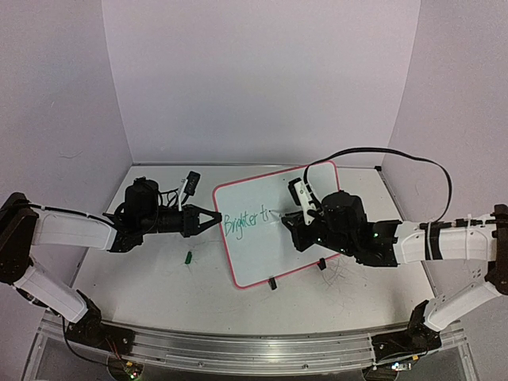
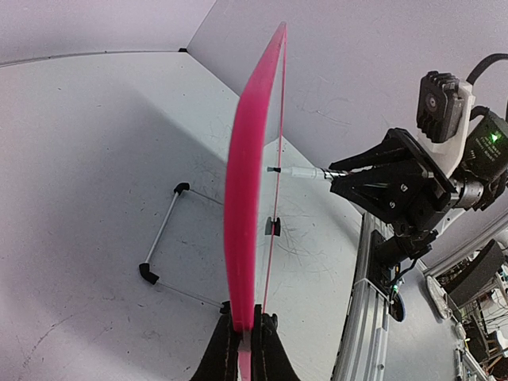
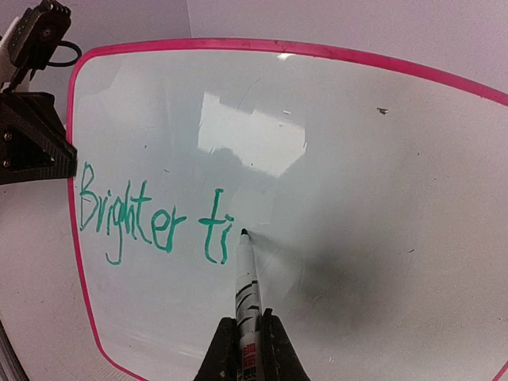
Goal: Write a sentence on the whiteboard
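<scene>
1. The right gripper (image 3: 248, 329) is clenched on a marker (image 3: 247, 278), the barrel pinched between both fingers and pointing straight away from the wrist.
2. Contact! The marker's dark tip touches the whiteboard (image 3: 373, 206), just right of the last green stroke.
3. The sentence (image 3: 151, 218) reads "Brighter ti" at this point. It is green handwritten print, starting near the board's left edge and running toward the middle. Right of the tip the surface is plain white, with a bright reflection higher up.
4. On the other side, the left gripper (image 2: 241, 337) is clamped tight on the board's pink frame at its left edge. From that wrist camera the board shows edge-on, a thin pink blade rising from between the fingers.
5. The whiteboard stands mid-table (image 1: 143, 274), between the two arms, propped up on its black feet (image 1: 272, 282) along the near edge.
6. One small green piece (image 1: 189, 256) lies on the table near the left gripper, apart from the board. It is too small to tell what it is.
</scene>
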Controlling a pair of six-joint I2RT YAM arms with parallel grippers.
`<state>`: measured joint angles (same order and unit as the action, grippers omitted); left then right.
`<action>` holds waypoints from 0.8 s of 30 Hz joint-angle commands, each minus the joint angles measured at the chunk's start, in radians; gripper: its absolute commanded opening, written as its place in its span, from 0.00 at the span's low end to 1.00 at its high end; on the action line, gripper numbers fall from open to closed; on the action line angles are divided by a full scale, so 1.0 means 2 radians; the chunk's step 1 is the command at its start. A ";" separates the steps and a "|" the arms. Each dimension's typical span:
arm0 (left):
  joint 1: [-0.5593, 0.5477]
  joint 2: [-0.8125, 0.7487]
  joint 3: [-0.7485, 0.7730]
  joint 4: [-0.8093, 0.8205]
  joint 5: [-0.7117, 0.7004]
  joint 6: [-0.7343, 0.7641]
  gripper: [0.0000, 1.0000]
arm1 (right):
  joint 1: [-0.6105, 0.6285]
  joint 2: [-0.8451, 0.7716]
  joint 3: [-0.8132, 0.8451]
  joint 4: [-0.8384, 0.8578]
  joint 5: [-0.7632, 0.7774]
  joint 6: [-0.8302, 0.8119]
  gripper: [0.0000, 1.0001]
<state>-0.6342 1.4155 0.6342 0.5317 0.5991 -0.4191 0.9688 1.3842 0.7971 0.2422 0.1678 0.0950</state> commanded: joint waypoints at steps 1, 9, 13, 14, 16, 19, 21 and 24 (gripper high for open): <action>0.001 -0.013 0.014 0.005 -0.006 0.012 0.00 | -0.003 -0.006 0.006 -0.012 0.000 0.009 0.00; 0.001 -0.013 0.015 0.005 -0.006 0.012 0.00 | -0.001 -0.017 -0.008 -0.019 -0.009 0.021 0.00; 0.001 -0.013 0.016 0.005 -0.005 0.012 0.00 | 0.000 -0.021 -0.014 -0.021 -0.010 0.026 0.00; 0.001 -0.013 0.016 0.006 -0.005 0.011 0.00 | 0.001 -0.022 -0.014 -0.021 -0.011 0.027 0.00; 0.001 -0.013 0.016 0.005 -0.004 0.011 0.00 | 0.001 -0.023 -0.016 -0.022 -0.012 0.029 0.00; 0.001 -0.013 0.014 0.005 -0.006 0.011 0.00 | 0.002 -0.022 -0.018 -0.021 -0.011 0.030 0.00; 0.001 -0.013 0.014 0.005 -0.006 0.011 0.00 | 0.002 -0.019 -0.016 -0.020 -0.008 0.029 0.00; 0.001 -0.013 0.014 0.005 -0.005 0.011 0.00 | 0.002 -0.012 -0.011 -0.010 -0.004 0.027 0.00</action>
<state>-0.6342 1.4155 0.6342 0.5316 0.5991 -0.4191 0.9714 1.3663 0.7662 0.2043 0.1410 0.1402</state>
